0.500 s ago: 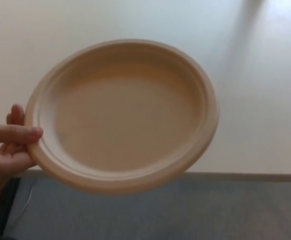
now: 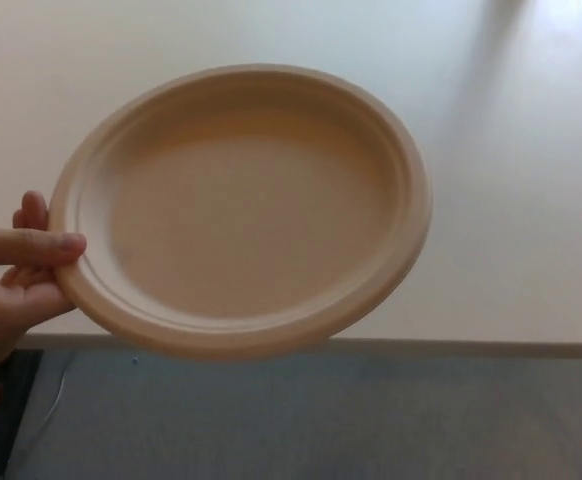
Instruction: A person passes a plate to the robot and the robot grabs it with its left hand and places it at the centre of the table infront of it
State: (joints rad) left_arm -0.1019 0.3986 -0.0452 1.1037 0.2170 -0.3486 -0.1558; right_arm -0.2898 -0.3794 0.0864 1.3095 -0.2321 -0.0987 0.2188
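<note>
Because the plate (image 2: 243,208) was being offered for a handover, it was held up in the air above the near edge of the table (image 2: 511,180), its hollow face turned up toward the camera and most of its rim left free, which would give the robot somewhere to take hold. Only the left part of the rim was gripped: a person's hand (image 2: 11,285) came in from the picture's left edge, its thumb laid flat across the top of the rim and its fingers curled beneath, pinching the plate between them. That hand reached in roughly level, showing little past the wrist. Neither of the robot's hands appeared in the head view, so their fingers could not be judged. By my reading the pass was still waiting on the robot's left hand, and the table's centre lay bare beyond the plate.
</note>
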